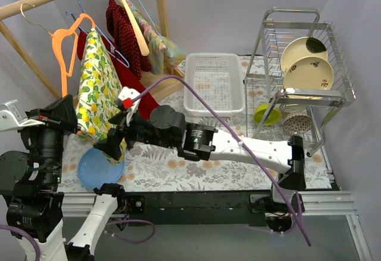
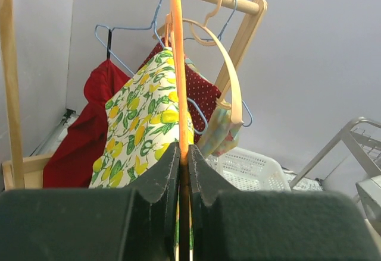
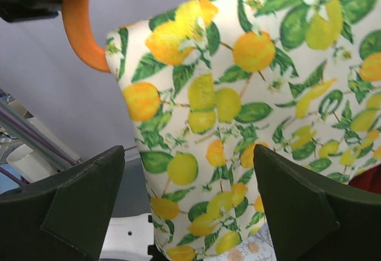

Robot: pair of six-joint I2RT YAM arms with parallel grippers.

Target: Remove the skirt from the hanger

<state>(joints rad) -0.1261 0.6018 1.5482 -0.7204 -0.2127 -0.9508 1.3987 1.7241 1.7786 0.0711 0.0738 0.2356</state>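
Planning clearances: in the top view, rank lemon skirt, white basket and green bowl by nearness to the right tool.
1. lemon skirt, inside the open right tool, left.
2. white basket, centre back.
3. green bowl, far right.

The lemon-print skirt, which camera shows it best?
The top external view: nearly the whole lemon-print skirt shows there, hanging on the orange hanger. The left wrist view shows only its upper part above the left hand, which is shut on the hanger. The right wrist view shows just a close patch of fabric.
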